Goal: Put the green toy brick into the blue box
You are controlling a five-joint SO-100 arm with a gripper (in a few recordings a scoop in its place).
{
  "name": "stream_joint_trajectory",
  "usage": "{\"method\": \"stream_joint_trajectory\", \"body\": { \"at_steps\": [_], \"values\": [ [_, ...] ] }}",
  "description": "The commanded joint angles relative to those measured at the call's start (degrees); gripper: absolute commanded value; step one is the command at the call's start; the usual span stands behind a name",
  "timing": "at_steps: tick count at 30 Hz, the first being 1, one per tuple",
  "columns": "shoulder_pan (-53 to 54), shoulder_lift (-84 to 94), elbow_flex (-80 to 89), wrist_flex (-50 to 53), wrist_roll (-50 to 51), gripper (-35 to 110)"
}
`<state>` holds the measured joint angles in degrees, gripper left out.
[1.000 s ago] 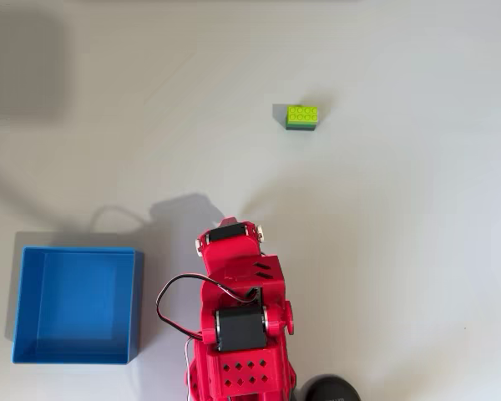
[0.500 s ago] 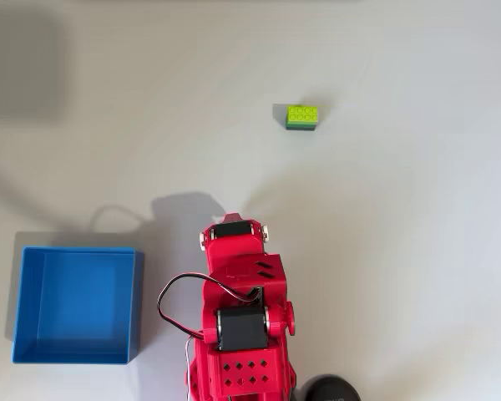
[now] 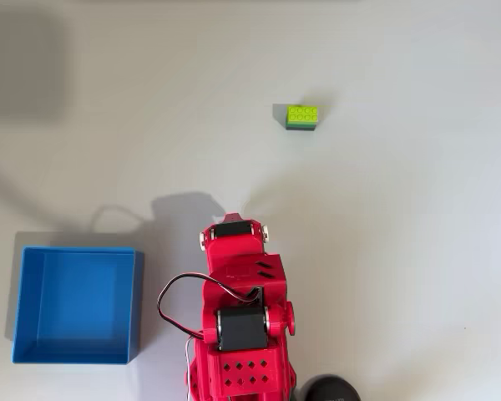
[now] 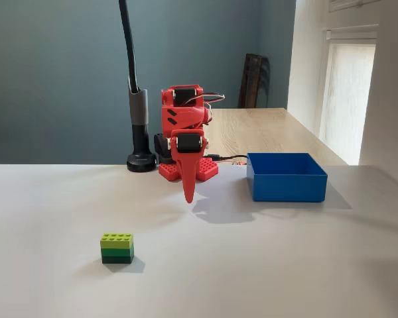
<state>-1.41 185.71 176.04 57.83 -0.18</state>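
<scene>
I've swung the jaws (image 4: 189,196) slightly toward the green toy brick (image 3: 301,116) over the last second and now they've paused, pressed together, empty; brick sits on the tabletop (image 3: 417,209) well apart from them, far from the blue box (image 3: 75,305); reach barely begun.

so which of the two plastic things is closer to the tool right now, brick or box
The blue box. In the fixed view the tool hangs beside it near the arm's base, with bare table between the tool and the green toy brick toward the camera.
</scene>
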Motion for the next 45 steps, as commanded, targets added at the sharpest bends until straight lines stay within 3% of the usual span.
{"method": "stream_joint_trajectory", "body": {
  "at_steps": [1,13,23,34,38,45],
  "values": [
    [-0.4,1.2,0.5,-0.2,-0.7,0],
    [-0.6,0.8,-0.4,-1.9,-0.6,0],
    [1.4,-1.1,-11.0,-4.2,-2.5,0],
    [9.6,-28.8,-32.4,-4.1,-4.1,0],
    [12.1,-39.1,-40.7,-4.0,-5.2,18],
    [16.7,-53.2,-49.8,-3.8,-12.4,27]
  ]
}}
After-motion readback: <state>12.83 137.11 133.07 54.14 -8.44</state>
